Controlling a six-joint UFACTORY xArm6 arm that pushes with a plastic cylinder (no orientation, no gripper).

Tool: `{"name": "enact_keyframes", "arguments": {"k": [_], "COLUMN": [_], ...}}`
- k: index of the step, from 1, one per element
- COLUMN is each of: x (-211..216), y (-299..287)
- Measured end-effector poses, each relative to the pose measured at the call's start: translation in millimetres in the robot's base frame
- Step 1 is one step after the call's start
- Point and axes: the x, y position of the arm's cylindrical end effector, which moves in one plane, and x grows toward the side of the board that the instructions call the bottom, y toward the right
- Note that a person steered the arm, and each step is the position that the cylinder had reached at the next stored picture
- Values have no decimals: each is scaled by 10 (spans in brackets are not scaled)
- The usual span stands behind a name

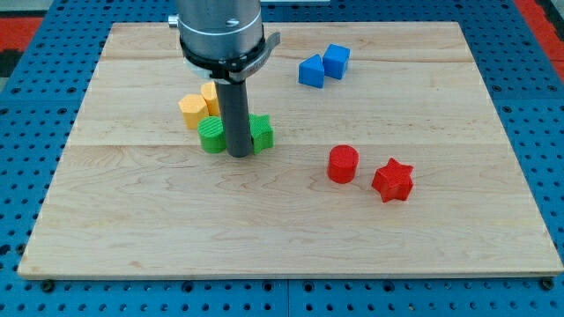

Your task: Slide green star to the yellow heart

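Observation:
The green star (261,131) lies left of the board's middle, partly hidden behind my rod. My tip (239,155) rests on the board at the star's lower left edge, between it and a green round block (211,135). Two yellow blocks sit just above the green round block: one at the left (192,110), and one behind it (210,94) partly hidden by the rod. I cannot tell which of them is the heart.
A blue triangle-like block (310,70) and a blue cube (336,60) sit at the view's top right. A red cylinder (343,164) and a red star (392,180) lie at the right of middle. The wooden board (132,229) ends on a blue pegboard.

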Motion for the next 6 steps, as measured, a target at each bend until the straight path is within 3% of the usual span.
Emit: {"name": "enact_keyframes", "arguments": {"k": [1, 3, 4, 6], "x": [76, -305, 67, -14], "y": [-327, -489, -436, 396]}}
